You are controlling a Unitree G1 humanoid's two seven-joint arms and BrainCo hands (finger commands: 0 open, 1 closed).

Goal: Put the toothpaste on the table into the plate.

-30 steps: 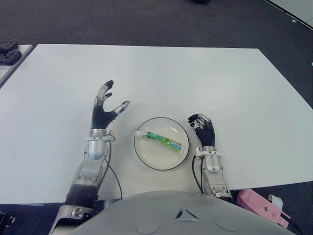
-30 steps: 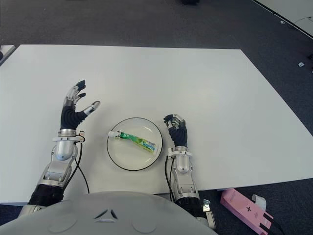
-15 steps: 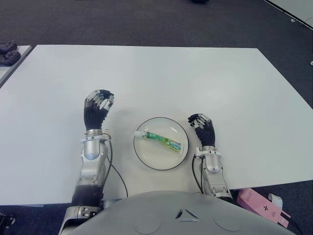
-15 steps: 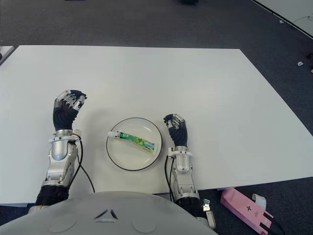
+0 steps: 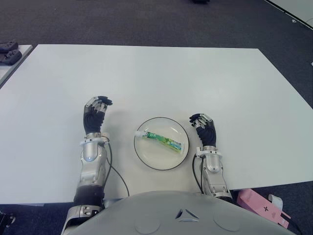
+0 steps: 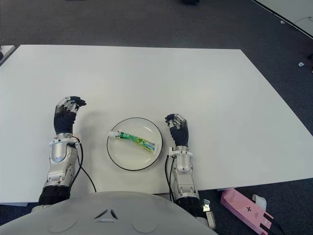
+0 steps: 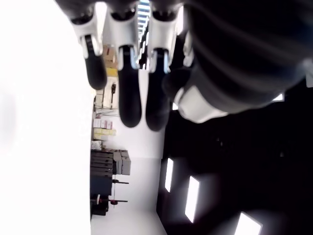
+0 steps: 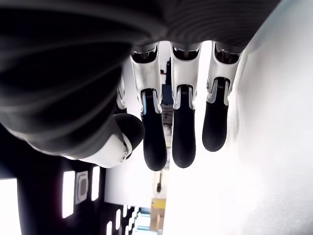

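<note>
On the plate (image 5: 146, 156) lies the toothpaste (image 5: 164, 141), both hands empty.

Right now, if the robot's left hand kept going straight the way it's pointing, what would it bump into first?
Probably nothing. The left hand, fingers curled and empty, points away from the robot across bare table. The plate with the toothpaste sits off to its right, out of that line.

A green-and-white toothpaste tube (image 5: 161, 139) lies flat inside the white plate (image 5: 146, 157).
</note>
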